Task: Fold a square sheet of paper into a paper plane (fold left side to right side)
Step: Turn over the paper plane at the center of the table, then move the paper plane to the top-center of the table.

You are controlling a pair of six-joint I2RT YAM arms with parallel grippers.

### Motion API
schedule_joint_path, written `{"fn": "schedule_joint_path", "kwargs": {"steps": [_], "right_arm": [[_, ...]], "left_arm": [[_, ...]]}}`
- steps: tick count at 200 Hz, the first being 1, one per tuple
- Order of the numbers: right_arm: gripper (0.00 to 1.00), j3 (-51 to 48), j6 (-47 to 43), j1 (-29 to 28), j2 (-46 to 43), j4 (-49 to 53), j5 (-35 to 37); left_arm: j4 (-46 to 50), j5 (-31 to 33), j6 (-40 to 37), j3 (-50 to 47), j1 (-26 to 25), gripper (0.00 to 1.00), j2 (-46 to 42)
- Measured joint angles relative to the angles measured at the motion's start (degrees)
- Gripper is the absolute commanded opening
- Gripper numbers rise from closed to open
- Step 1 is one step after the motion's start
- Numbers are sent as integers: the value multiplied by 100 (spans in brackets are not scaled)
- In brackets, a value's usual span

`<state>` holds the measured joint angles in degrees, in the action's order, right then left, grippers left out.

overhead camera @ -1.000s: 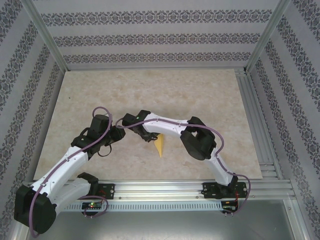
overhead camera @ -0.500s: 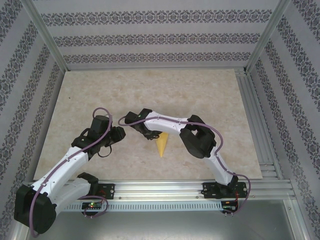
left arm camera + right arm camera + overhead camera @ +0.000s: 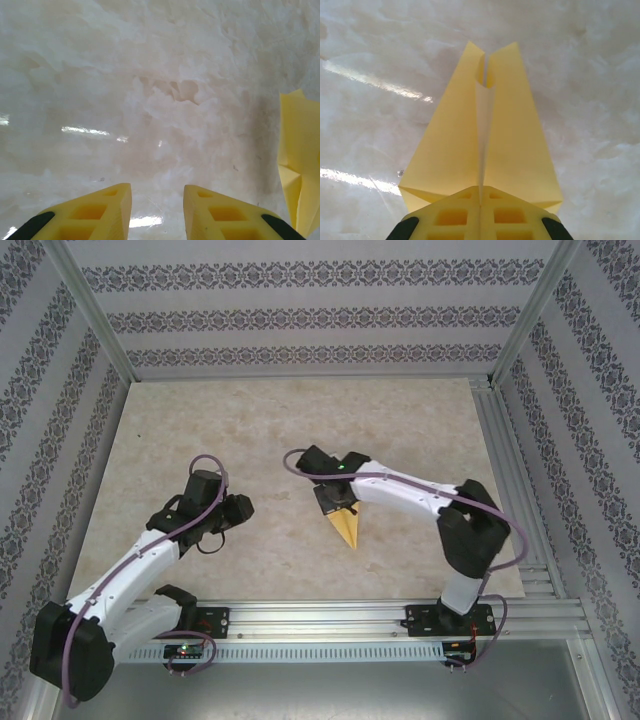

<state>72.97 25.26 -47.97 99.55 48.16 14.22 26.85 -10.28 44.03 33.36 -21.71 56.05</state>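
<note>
The square sheet of paper is folded into a yellow-orange paper plane (image 3: pixel 348 529) held just above the middle of the marble table. In the right wrist view the paper plane (image 3: pixel 447 145) spreads two wings either side of an upright centre crease. My right gripper (image 3: pixel 480 194) is shut on that crease at the plane's wide end, and from above it (image 3: pixel 336 504) sits over the plane's far end. My left gripper (image 3: pixel 241 508) hovers to the plane's left, apart from it. Its yellow fingers (image 3: pixel 111 206) stand open over bare table with nothing between them, with the plane's edge (image 3: pixel 299 150) at the right.
Patterned walls and metal posts (image 3: pixel 88 310) enclose the table on three sides. An aluminium rail (image 3: pixel 330 618) carrying both arm bases runs along the near edge, and a rail strip (image 3: pixel 520 500) borders the right side.
The right gripper has shut on the plane's centre crease. The right arm has swung its elbow out to the right, and the plane has shifted slightly right. The left arm has barely moved.
</note>
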Motion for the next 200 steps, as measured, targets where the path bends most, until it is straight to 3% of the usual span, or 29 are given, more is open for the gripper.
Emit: {"fn": "schedule_joint_path", "kwargs": {"steps": [27, 54, 120, 141, 200], "right_arm": [[2, -708, -98, 269, -216, -756, -573], [11, -866, -155, 271, -17, -1104, -881], [38, -704, -101, 256, 22, -820, -1008], [47, -702, 61, 90, -240, -601, -960], [62, -533, 610, -750, -90, 225, -356]], "left_arm": [[-452, -444, 42, 0, 0, 34, 334], [-999, -883, 133, 9, -20, 33, 857], [-1453, -1078, 155, 402, -339, 33, 1742], [-1547, -1106, 157, 586, -474, 32, 2105], [-1628, -955, 195, 684, -535, 33, 2240]]}}
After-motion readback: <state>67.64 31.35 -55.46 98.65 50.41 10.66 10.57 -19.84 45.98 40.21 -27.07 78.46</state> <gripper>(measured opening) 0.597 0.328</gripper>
